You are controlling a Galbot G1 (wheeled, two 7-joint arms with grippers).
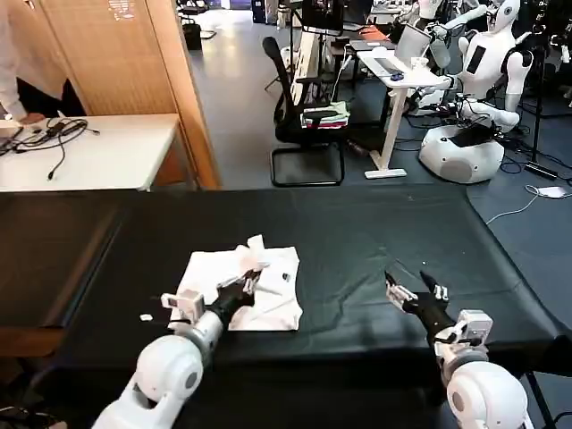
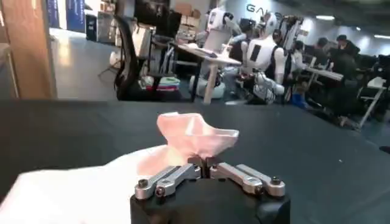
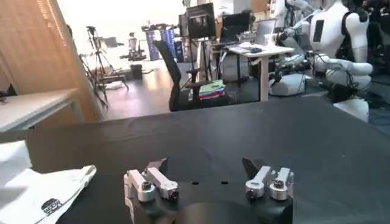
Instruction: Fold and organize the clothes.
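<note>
Black cloth covers the wide surface, and behind it sits a busy room with a black chair, desks and white robots.

On that cloth, over toward 8 o'clock from its middle, lies the white T-shirt. It looks partly folded, with a small dark tag or print at its 3 o'clock edge. One bit of it is bunched up and pokes upward.

The left gripper is right on the shirt. Its two fingers are pressed together on that bunched-up bit, so it is pinching the cloth. In the left wrist view the pinched fold stands up like a little hill just past the left gripper.

I think the step now is carrying this pinched part over to make a fold. To do it well, the left gripper should hold tight, lift just enough for the cloth to clear the layer below, and move in a straight line across the shirt. Then the edges can line up. Moving slowly would keep the rest of the shirt from sliding or wrinkling.

The right gripper waits at about 4 o'clock on the surface, well apart from the shirt. Its fingers are spread wide and hold nothing. In the right wrist view the right gripper points at bare black cloth, with the shirt off to one side.
</note>
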